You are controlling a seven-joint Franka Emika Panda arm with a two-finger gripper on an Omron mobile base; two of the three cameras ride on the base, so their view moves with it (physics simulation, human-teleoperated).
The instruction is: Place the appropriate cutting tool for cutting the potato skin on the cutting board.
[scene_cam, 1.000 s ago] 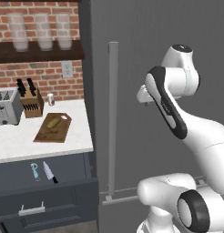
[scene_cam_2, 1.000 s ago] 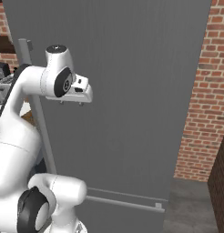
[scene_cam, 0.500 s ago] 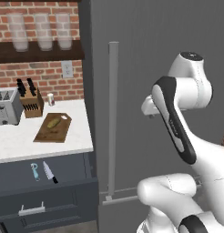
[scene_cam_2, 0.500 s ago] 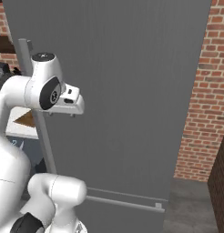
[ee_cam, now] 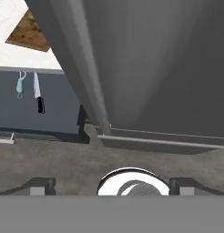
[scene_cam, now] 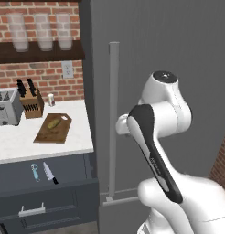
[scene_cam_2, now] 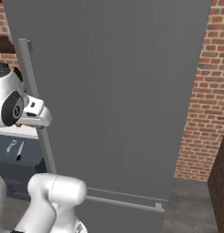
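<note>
Pincer [ee_cam: 112, 184] spread wide, empty, well away from the peeler [scene_cam: 35, 171]; grabbing the neighbouring knife [scene_cam: 50, 173] is the risk.

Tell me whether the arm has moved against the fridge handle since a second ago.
Yes. In the left base view the arm has swung left, toward the fridge's vertical handle, and its wrist now nearly meets it.

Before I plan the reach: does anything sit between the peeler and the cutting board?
Nothing visible does. The peeler lies in the open drawer beside the knife; the cutting board lies above on the counter, holding the potato.
</note>
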